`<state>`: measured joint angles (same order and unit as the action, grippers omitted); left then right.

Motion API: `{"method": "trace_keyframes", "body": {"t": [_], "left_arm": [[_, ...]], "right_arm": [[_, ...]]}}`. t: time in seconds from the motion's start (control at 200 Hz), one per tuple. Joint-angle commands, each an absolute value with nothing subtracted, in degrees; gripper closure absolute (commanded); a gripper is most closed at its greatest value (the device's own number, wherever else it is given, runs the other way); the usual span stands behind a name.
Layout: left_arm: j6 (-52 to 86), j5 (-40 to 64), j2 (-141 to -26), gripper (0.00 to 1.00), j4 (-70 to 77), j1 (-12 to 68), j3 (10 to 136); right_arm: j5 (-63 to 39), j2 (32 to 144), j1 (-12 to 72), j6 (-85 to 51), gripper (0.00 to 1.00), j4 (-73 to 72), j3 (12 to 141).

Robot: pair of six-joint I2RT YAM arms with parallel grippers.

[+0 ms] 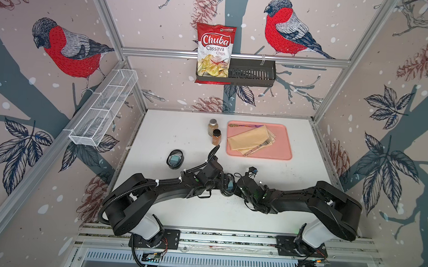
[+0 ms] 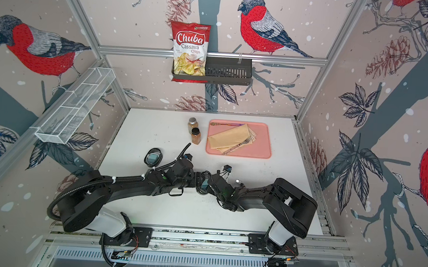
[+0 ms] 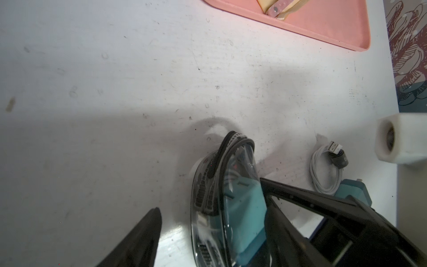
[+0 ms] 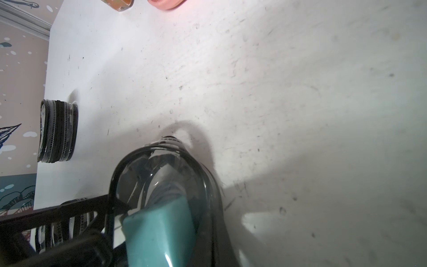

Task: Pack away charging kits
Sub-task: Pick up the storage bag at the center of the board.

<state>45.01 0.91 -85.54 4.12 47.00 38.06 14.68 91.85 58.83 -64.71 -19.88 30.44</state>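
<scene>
The booth has walls with bird wallpaper [image 1: 287, 28] and a white table [image 1: 169, 131] with many small scratches. At the far side of the table lies a pink tray [image 1: 281, 149] with a folded tan napkin [image 1: 248, 139] and a fork [image 1: 263, 144] on it. Just beside the tray stand two brown spice jars [image 1: 213, 126], close to each other. On the back wall a black shelf basket [image 1: 253, 72] holds a bag of Chuba cassava chips [image 1: 214, 51], and on the side wall hangs a white mesh basket [image 1: 103, 108]. Both arms meet over the middle of the table, at an oval case [image 3: 221, 196] with a black zipper rim and clear walls. The case lies flat, and a teal charger [image 3: 245, 215] is inside it. The left gripper [image 3: 209, 195] is spread wide around this case. One of its fingers [image 3: 143, 235] is apart from the rim, and the other one touches the clear side. The right gripper [image 1: 235, 186] has its jaws closed at the case, but I cannot tell if it holds anything. A coiled white cable [image 3: 323, 173] lies on the table near the case, and a loose teal charger [image 3: 355, 191] is just beside the cable. A second case [image 1: 175, 158] lies flat, well apart, toward the robot's left side, and something teal shows through its clear top.
</scene>
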Motion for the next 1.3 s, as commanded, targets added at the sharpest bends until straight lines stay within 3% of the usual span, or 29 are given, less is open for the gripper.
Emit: {"method": "trace_keyframes", "body": {"t": [0.0, 0.525, 1.001, 1.296], "left_arm": [[45.4, 2.1, -86.3, 0.26, 6.4, 46.7, 38.2], [49.6, 11.0, -93.0, 0.29, 13.4, 45.0, 37.4], [50.5, 16.1, -93.7, 0.47, 19.9, 44.3, 34.1], [49.6, 19.4, -92.8, 0.48, 25.0, 44.2, 31.2]], "right_arm": [[12.5, 92.4, 58.8, -64.7, 1.0, -13.9, 29.6], [12.3, 92.2, 58.8, -64.4, 1.0, -14.9, 29.0], [12.3, 91.9, 58.1, -64.0, 1.0, -14.9, 28.8], [11.7, 92.3, 58.1, -63.5, 1.0, -15.1, 29.4]]}}
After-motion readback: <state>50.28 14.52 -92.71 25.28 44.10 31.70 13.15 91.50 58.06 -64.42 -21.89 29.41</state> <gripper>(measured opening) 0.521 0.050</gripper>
